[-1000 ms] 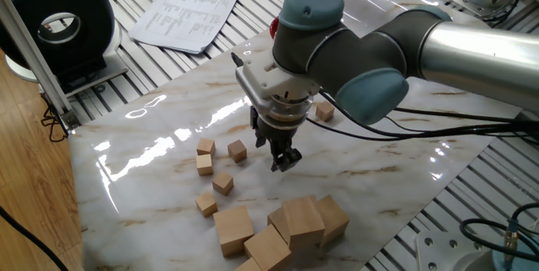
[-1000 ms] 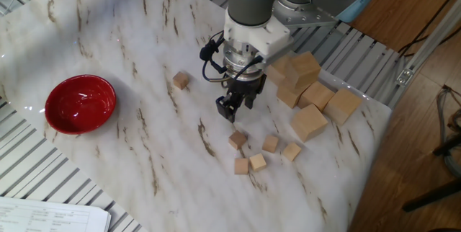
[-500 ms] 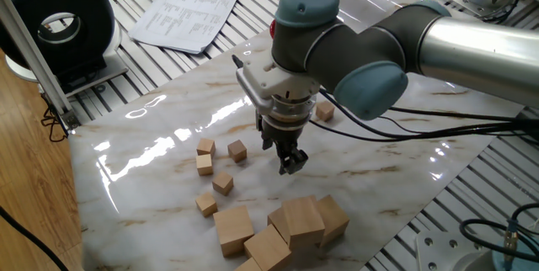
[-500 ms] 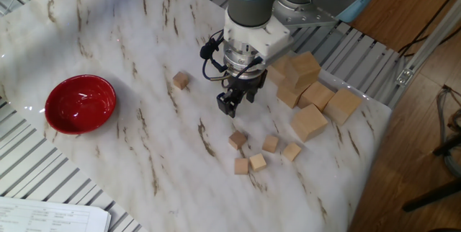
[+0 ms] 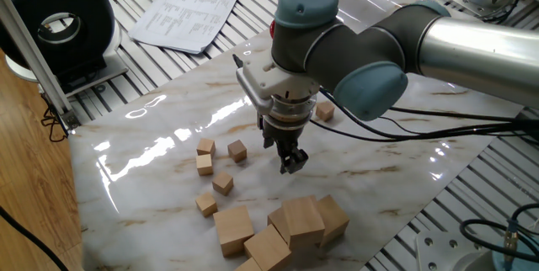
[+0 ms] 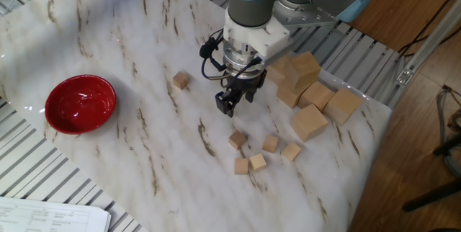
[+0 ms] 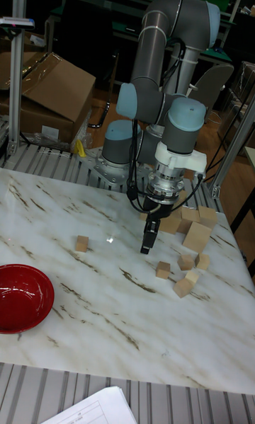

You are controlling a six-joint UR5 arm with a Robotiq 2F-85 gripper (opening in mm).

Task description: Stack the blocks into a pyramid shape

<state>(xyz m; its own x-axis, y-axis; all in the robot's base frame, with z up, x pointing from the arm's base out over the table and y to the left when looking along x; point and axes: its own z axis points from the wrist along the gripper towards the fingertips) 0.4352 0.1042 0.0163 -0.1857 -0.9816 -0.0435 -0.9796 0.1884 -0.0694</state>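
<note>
Tool (image 6: 225, 106) hovers empty above the desk (image 6: 144, 52), jaws wide open. Five blocks (image 6: 258, 153) lie clustered nearby, none stacked. Jaws should be centred over the nearest block (image 6: 238, 140), then lowered squarely.

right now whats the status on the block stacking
End effector hovering over the marble, nothing visible in it. Small blocks scattered flat, none stacked; one lone block apart. Large cubes piled close behind the arm.
</note>
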